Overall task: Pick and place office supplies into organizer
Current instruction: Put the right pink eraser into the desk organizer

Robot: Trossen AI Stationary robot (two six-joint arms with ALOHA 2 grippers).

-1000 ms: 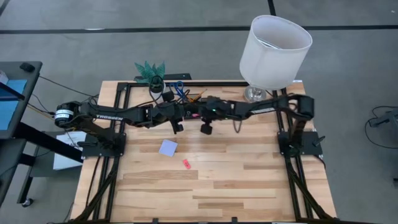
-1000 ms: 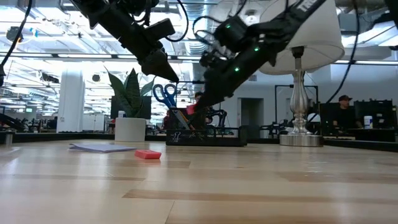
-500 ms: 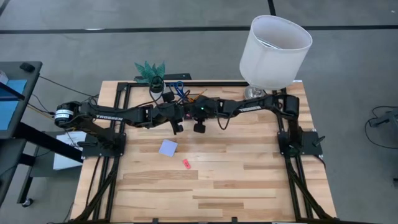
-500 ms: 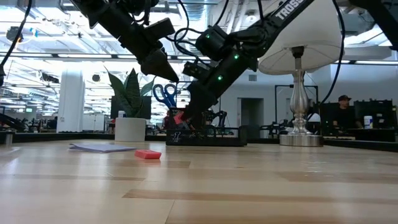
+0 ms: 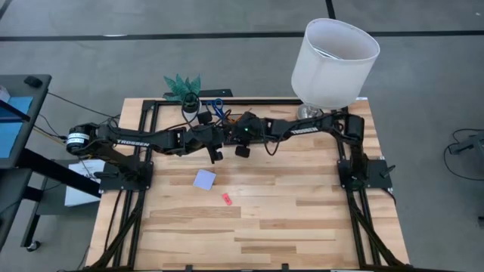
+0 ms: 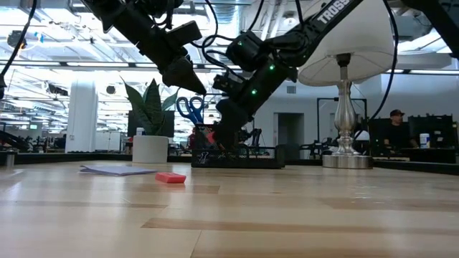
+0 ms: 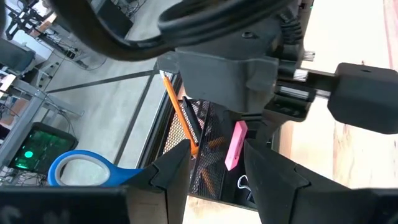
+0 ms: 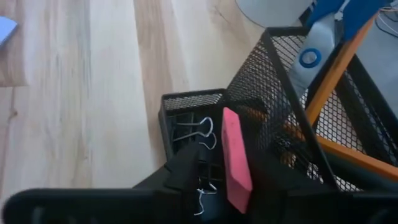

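My right gripper (image 8: 227,177) reaches down into the black mesh organizer (image 8: 283,99) at the far side of the table and is opening around a pink eraser (image 8: 235,155). The eraser is over the low tray compartment with black clips (image 8: 198,132). Blue-handled scissors (image 6: 189,109) and orange pens (image 8: 333,74) stand in the cup section. My left gripper (image 7: 214,165) hovers open just left of the organizer (image 5: 223,115), touching nothing. A lavender note pad (image 5: 204,179) and a small red piece (image 5: 226,199) lie flat on the table. My right gripper has the pink eraser (image 8: 239,186) between its two parting fingers, at its upper part; the fingers hide the exact spot. They slant down from the table's right. The eraser stands on end, tilted, its lower end (image 7: 229,163) down in the organizer's low tray.
A white pot with a green plant (image 5: 187,97) stands left of the organizer. A lamp with a white shade (image 5: 334,53) is at the far right. The two arms meet closely over the organizer. Bare wood stretches over the near half of the table (image 5: 302,227).
My right gripper, now opening around the pink eraser, has moved toward the table's left and down, lowering the eraser into the organizer's low tray.
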